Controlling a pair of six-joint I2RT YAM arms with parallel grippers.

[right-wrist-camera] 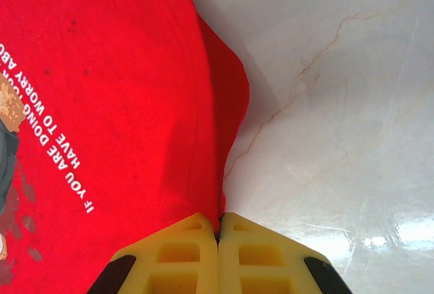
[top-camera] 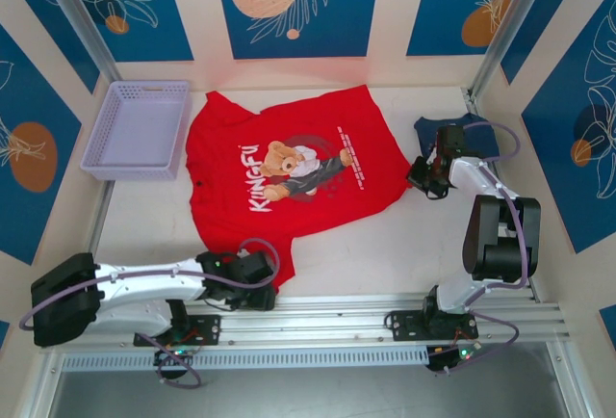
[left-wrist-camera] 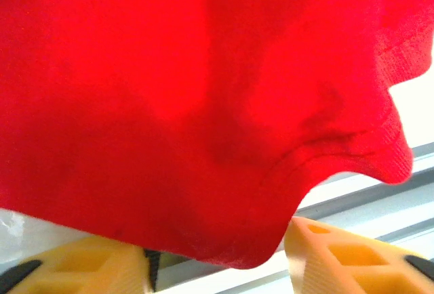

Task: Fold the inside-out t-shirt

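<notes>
Pale marbled tabletop (top-camera: 385,245) beneath both tools. Inside-out t-shirt (top-camera: 289,172), bright red, spread flat with a bear print facing up, reaching from the left tool (left-wrist-camera: 217,270) across to the right tool (right-wrist-camera: 218,234). Lavender basket (top-camera: 138,132) well beyond the left tool and off to its left, just beside the shirt's sleeve. Navy blue t-shirt (top-camera: 430,131) bunched on the far side of the right tool, partly behind its arm. Left tool at the shirt's near sleeve: yellow fingers (left-wrist-camera: 342,260) standing apart, a sagging fold of red hem hanging between them and draped over the left one, not squeezed. Right tool at the shirt's right edge: fingers pressed together, clamped on that red edge, cloth ridged up from the pinch, bare tabletop to its right.
</notes>
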